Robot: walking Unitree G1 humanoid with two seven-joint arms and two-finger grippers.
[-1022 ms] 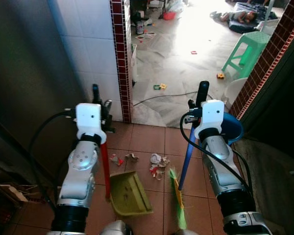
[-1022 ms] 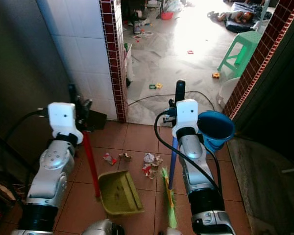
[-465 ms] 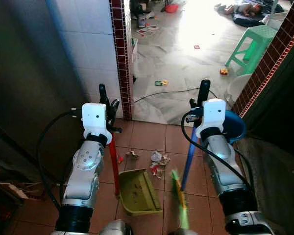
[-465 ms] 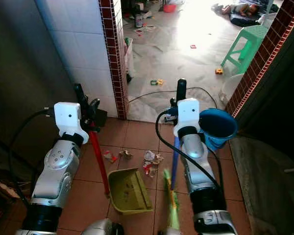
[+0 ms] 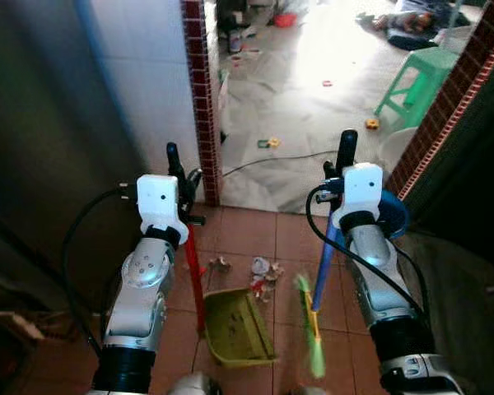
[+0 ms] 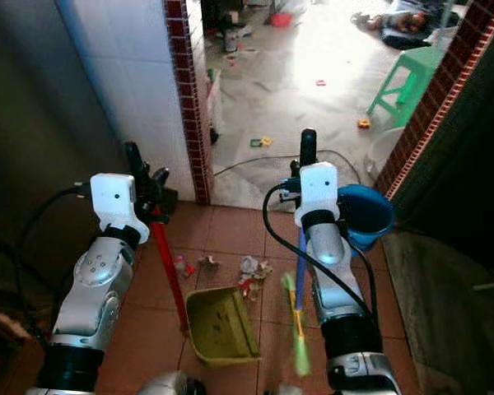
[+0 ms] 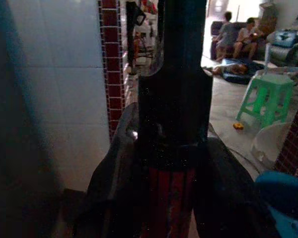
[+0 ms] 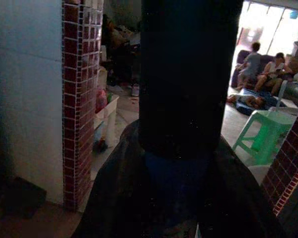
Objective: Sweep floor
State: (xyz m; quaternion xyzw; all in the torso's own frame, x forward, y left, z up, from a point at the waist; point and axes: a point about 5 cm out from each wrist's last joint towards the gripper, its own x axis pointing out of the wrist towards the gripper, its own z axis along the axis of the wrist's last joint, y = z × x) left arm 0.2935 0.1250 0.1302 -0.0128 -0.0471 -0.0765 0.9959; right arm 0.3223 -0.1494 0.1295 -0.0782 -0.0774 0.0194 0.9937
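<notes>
You had the left gripper clamped on the red handle of the dustpan, the jaws closed around the top of the shaft, as the left wrist view showed. The right gripper had its jaws closed on the blue handle of the broom. The pan sat on the tiled floor in front of you, mouth facing the litter, a small scatter of scraps lying just beyond the pan's lip and just beside the green bristles. The bristles were blurred, so the broom head was probably in mid-stroke; I could not tell whether it touched the scraps.

Both tools looked light and stiff, so holding high on the shaft gave you reach but little leverage; the pan could skid or tip if the broom pushed hard against it. The scraps looked like paper and wrappers, light enough to flutter away under a fast stroke, so short gentle strokes seemed wiser.

The pan appeared empty, nothing gathered in it yet. A blue bucket stood just behind your right arm; its contents were hidden. More litter lay on the pale floor past the brick pillar, near a green stool.
</notes>
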